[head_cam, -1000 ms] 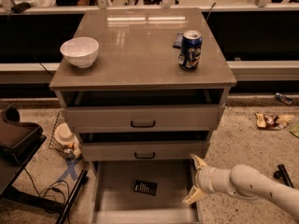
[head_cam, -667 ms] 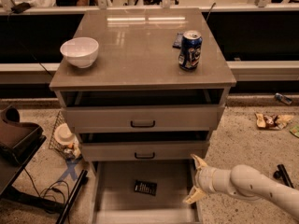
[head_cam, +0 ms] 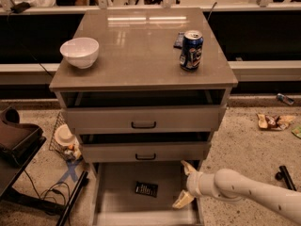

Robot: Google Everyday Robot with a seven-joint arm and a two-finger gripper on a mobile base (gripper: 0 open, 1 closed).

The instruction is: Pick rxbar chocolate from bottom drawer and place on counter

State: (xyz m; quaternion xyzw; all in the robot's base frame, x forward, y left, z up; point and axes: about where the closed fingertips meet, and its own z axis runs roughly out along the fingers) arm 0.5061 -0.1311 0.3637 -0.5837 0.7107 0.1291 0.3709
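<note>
- Hovering at the right side of the bottom drawer (head_cam: 117, 199), the gripper (head_cam: 186, 183) sits at the end of a white arm (head_cam: 249, 192) that comes in from the lower right.
- Its two pale fingers (head_cam: 182, 200) are spread wide, with nothing between them.
- The chocolate bar (head_cam: 146, 189) lies flat on the drawer floor, near the middle, just left of the gripper and not touching it.
- The two drawers above, the top one (head_cam: 143, 119) and the middle one (head_cam: 145, 150), have black handles and are closed.
- On the counter (head_cam: 136, 55), a white bowl (head_cam: 80, 52) sits upright at the left and a blue soda can (head_cam: 191, 50) stands at the right.
- A dark flat packet (head_cam: 179, 39) lies just behind the can.
- A crumpled wrapper (head_cam: 275, 121) lies on the speckled floor at the right.
</note>
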